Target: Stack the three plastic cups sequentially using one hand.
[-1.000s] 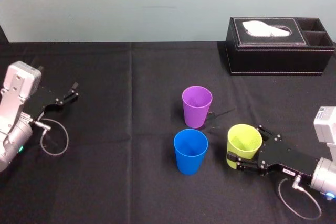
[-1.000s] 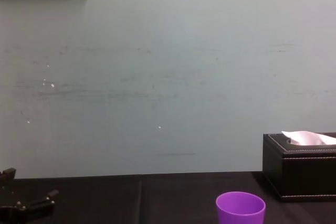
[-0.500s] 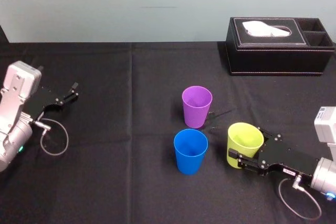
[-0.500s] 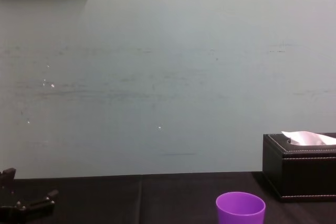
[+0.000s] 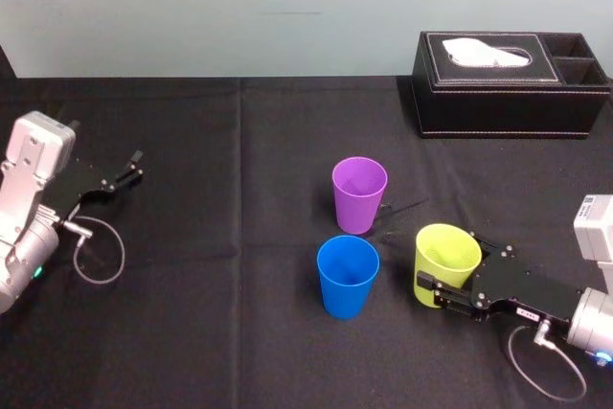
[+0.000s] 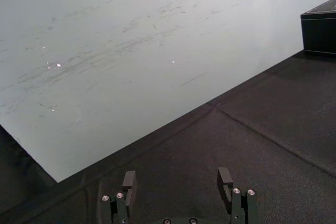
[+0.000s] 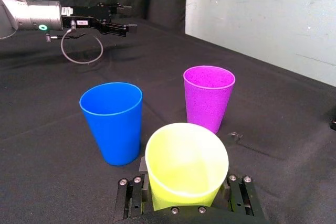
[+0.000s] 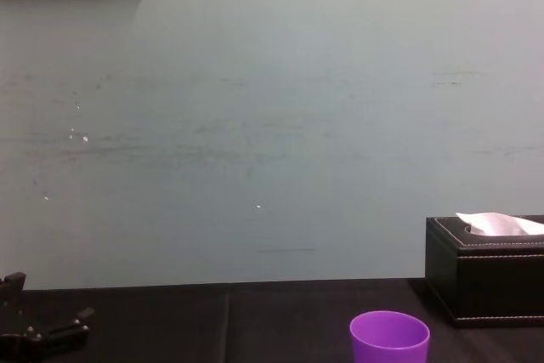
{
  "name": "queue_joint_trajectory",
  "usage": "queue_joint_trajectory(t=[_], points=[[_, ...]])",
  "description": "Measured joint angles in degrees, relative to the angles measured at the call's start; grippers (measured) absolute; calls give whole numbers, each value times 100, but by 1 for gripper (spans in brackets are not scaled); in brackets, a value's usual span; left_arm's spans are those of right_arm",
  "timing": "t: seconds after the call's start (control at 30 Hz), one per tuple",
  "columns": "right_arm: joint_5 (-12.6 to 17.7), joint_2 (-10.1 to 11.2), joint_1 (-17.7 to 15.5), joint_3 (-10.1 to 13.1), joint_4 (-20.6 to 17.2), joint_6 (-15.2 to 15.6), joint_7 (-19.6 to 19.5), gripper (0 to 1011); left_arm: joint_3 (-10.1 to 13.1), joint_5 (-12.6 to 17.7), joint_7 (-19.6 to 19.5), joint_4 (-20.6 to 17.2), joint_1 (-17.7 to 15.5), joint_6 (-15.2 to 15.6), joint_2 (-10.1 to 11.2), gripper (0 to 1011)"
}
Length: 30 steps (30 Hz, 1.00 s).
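Observation:
Three plastic cups stand upright near the table's middle: purple (image 5: pixel 359 193) at the back, blue (image 5: pixel 348 275) in front of it, yellow-green (image 5: pixel 446 261) to the right of the blue one. My right gripper (image 5: pixel 450 267) reaches in low from the right. It is shut on the yellow-green cup (image 7: pixel 186 163), with one finger against each side of the cup's lower wall. In the right wrist view the blue cup (image 7: pixel 112 121) and purple cup (image 7: pixel 209 97) stand just beyond. My left gripper (image 5: pixel 129 168) rests open at the far left.
A black tissue box (image 5: pixel 512 83) stands at the back right corner of the black tablecloth. A loop of cable (image 5: pixel 96 251) lies beside my left arm. Open cloth lies between the left arm and the cups.
My right gripper's fingers have closed in against the yellow-green cup, which stays on the table in nearly the same spot. The left arm has not moved.

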Motion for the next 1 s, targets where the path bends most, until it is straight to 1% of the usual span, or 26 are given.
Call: queue_joint_trajectory(t=[0.07,0.27,0.5,0.6,0.83,1.0], points=[[-10,14,-16,11,-43,2,-25,736,0,0,0,0,0,0,0,1011],[-24,101,-120,181,-346,69,-241,736,0,0,0,0,0,0,0,1011],[100,281,-215,412,-833,424,-406,736,0,0,0,0,0,0,0,1011],[216,380,-245,523,-1121,662,-472,735,0,0,0,0,0,0,0,1011],[359,499,-221,623,-1519,1003,-585,736,0,0,0,0,0,0,0,1012],[405,511,-100,618,-1639,1138,-643,736,0,0,0,0,0,0,0,1011]])
